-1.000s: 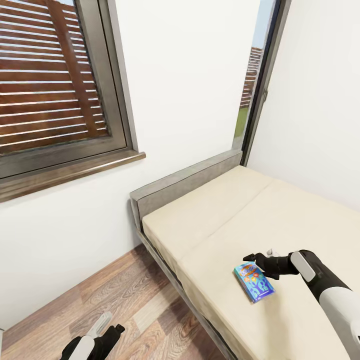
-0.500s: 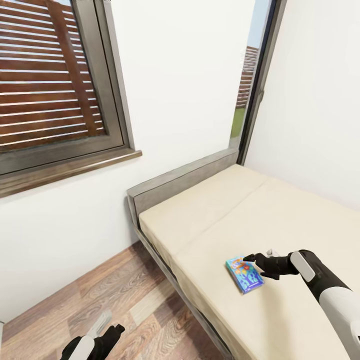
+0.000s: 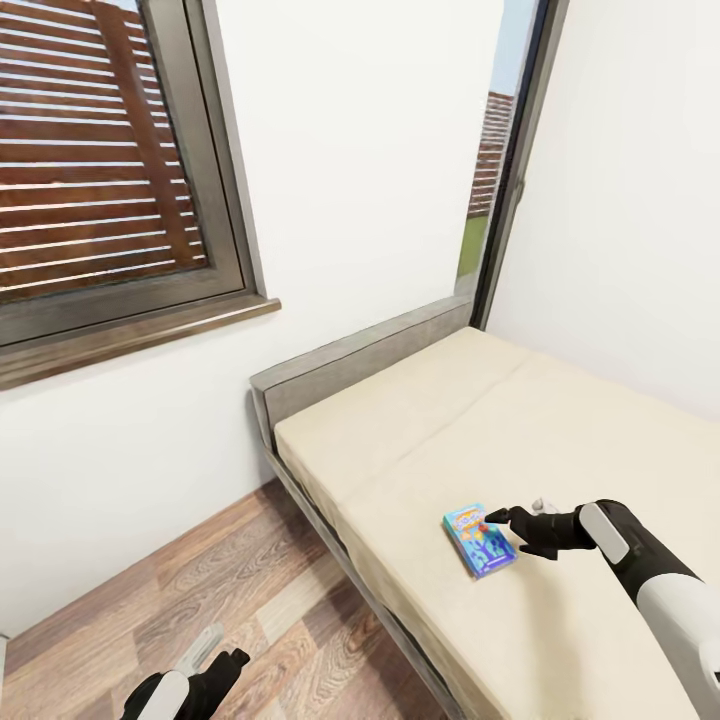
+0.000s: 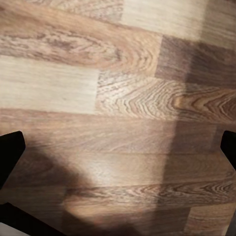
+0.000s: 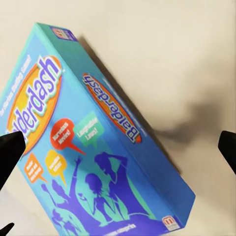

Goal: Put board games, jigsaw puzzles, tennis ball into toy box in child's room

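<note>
A blue board game (image 3: 479,540) with a yellow "Balderdash" title lies flat on the cream bed (image 3: 430,430), close to its near edge. My right gripper (image 3: 503,519) hovers just over the box's far right corner, open and holding nothing. In the right wrist view the board game (image 5: 98,147) lies under and between the widely spread black fingertips (image 5: 10,150). My left gripper (image 3: 228,662) hangs low over the wood floor (image 4: 123,98), open and empty.
The bed has a grey headboard (image 3: 350,365) against the white wall. A dark-framed window (image 3: 110,180) with a wooden sill is at the left, and a narrow tall window (image 3: 495,160) sits in the corner. Plank floor (image 3: 230,570) runs beside the bed.
The whole view has shifted a little, so the camera moved. The blue box now lies closer under my right gripper's tips. Both grippers stay open.
</note>
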Available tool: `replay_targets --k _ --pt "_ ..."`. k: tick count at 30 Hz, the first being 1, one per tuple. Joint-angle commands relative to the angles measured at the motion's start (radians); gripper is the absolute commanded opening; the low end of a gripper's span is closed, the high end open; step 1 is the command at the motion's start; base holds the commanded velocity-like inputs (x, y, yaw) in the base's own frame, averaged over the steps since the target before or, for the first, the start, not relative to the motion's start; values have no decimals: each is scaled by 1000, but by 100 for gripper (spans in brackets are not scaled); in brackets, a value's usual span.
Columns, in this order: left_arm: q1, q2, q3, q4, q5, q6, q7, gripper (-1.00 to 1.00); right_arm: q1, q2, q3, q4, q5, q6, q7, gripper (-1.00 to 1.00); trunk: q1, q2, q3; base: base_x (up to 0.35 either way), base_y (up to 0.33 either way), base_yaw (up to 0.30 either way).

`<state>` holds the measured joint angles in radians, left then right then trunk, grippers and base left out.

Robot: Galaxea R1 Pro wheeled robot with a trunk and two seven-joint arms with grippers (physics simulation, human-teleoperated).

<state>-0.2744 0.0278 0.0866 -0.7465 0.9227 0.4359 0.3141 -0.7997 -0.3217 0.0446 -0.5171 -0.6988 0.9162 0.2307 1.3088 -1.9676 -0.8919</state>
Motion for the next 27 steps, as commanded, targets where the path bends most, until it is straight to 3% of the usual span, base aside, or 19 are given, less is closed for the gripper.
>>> replay_targets --k 1,8,27 --pt "0 0 1 -2 11 3 8 100 0 -1 6 0 13 1 7 100 0 0 -1 -15 -14 7" --pt "0 0 1 -2 11 4 8 100 0 1 6 0 13 0 7 100 0 0 -1 -8 -8 104" --pt "0 0 1 -2 12 4 8 100 0 0 6 0 13 0 7 100 0 0 -1 -2 -1 210"
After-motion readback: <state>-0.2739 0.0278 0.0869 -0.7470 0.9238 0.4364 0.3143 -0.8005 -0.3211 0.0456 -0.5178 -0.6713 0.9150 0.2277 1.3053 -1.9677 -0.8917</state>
